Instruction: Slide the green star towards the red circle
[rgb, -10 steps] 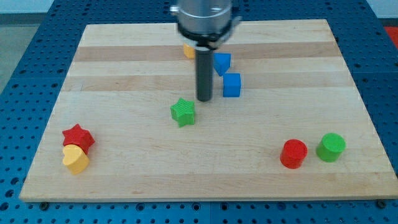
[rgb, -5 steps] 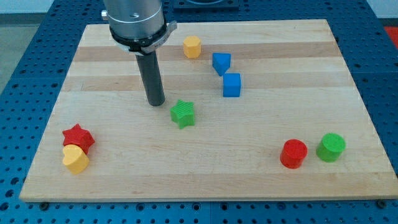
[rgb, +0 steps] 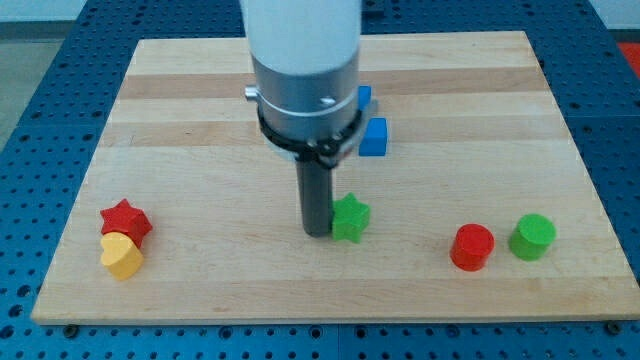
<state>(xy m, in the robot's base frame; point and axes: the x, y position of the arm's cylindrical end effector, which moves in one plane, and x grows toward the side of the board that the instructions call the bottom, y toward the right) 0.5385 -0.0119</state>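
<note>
The dark rod's lower end, my tip, stood pressed against the left side of the small green star-shaped block near the middle of the pale wooden counter, in its lower half. The arm carried no hand at all, only that straight rod, so there was nothing to open or clench; it simply bore against the block. The red round block lay well off toward the view's right and slightly lower, with bare wood between it and the star. That line mattered most: tip, star and red circle fell almost in one row from left to right, the tip behind the star and the target ahead of it, so a push toward the view's right with a slight downward lean looked like the move the task called for. A green round block sat just beside the red one on its far right, and an overlong push could, in my judgement, crowd into the pair. Near the view's lower left corner a red star-shaped block touched a yellow block of roughly heart-like shape, both well clear of the path. A blue cube showed beside the arm's grey body, and a second blue block, mostly hidden, peeped out above it.
</note>
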